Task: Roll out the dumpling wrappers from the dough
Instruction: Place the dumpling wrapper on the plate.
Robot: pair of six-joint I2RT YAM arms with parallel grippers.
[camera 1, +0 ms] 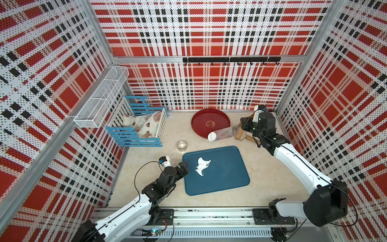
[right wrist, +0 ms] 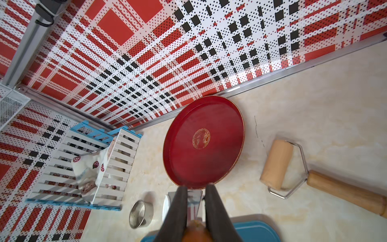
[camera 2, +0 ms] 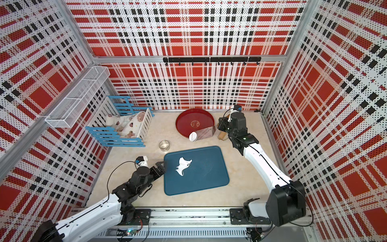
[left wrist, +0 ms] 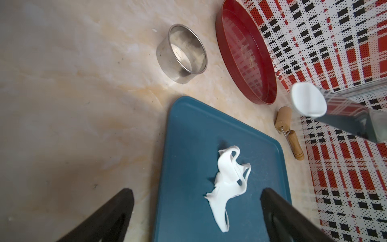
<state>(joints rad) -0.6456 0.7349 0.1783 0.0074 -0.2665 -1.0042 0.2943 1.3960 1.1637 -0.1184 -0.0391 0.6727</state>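
Ragged dough (camera 1: pixel 202 166) is noted mid-frame on the blue tray (camera 1: pixel 226 178) beside the wide-open left tool (camera 1: pixel 184 168); higher up, a round wrapper (camera 1: pixel 212 136) is carried on a scraper (camera 1: pixel 225 133) gripped by the right tool (right wrist: pixel 196 187).

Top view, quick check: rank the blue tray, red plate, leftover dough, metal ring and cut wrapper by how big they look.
1. blue tray
2. red plate
3. leftover dough, ragged
4. metal ring and wrapper: about alike; the wrapper sits tilted on the scraper, so I won't rank them.
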